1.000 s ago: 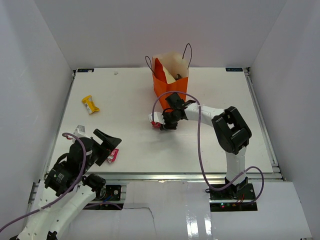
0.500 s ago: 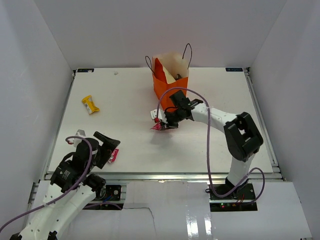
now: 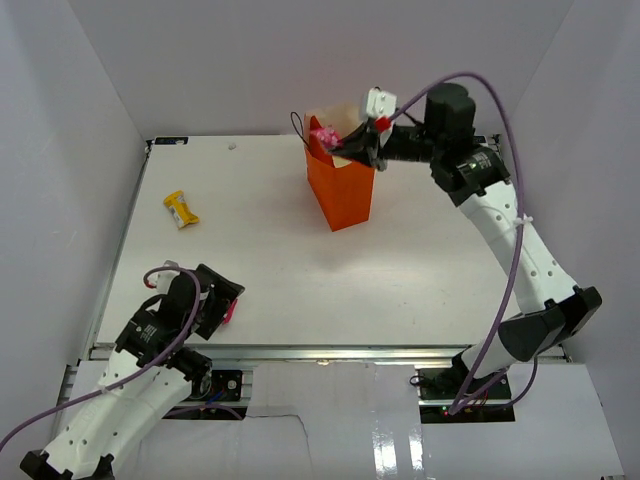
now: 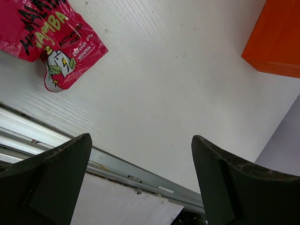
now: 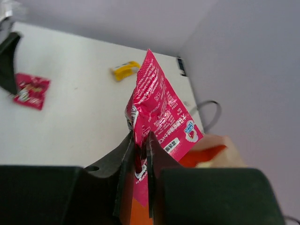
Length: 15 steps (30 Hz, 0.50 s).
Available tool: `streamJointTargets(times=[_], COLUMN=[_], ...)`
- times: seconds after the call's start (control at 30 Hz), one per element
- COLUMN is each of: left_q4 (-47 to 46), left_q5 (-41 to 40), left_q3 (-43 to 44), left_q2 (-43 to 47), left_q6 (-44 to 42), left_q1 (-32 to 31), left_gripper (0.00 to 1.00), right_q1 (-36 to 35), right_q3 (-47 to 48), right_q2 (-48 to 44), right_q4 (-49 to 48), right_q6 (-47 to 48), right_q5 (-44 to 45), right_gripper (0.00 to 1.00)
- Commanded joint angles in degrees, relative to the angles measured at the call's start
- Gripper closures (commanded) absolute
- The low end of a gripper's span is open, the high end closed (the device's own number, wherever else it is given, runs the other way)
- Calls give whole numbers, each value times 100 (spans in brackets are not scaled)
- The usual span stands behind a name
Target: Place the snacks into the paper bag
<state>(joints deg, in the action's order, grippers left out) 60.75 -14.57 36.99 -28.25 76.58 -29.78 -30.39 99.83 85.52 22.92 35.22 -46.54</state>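
The orange paper bag [image 3: 342, 192] stands upright at the back middle of the table. My right gripper [image 3: 345, 143] is shut on a pink snack packet [image 3: 322, 134] and holds it over the bag's open mouth; in the right wrist view the packet [image 5: 157, 115] sticks up between the jaws above the bag's rim [image 5: 213, 150]. My left gripper [image 4: 140, 183] is open and empty near the front left edge. A second pink packet [image 4: 44, 40] lies just beside it [image 3: 230, 310]. A yellow packet [image 3: 181, 209] lies at the left.
A metal rail [image 4: 117, 166] runs along the table's front edge under my left gripper. White walls enclose the table on three sides. The bag's black cord handles [image 3: 376, 100] stick up at its top.
My right gripper has lifted the pink packet from the table in front of the bag up over the bag's mouth. The left arm has shifted slightly lower.
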Motion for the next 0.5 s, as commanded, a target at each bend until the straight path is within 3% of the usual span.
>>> streamJointTargets(times=[0.0, 0.13, 0.3, 0.47], left_q4=[-46, 24, 191, 376], left_q5=[68, 138, 209, 200], left_q3=[-69, -140, -166, -166], left_q2=[205, 390, 531, 707], left_q6=[402, 420, 428, 516], left_q1=[-1, -1, -1, -1], left_gripper=[3, 3, 3, 3], right_q1=[499, 526, 517, 525], right_q3=[693, 1012, 1135, 1039], right_q2=[543, 1019, 1564, 1837], right_q4=[-911, -1288, -1483, -1588], right_q6=[-1928, -2343, -2529, -2293], right_q5=[829, 1997, 2395, 3212], right_gripper=[92, 92, 92, 79])
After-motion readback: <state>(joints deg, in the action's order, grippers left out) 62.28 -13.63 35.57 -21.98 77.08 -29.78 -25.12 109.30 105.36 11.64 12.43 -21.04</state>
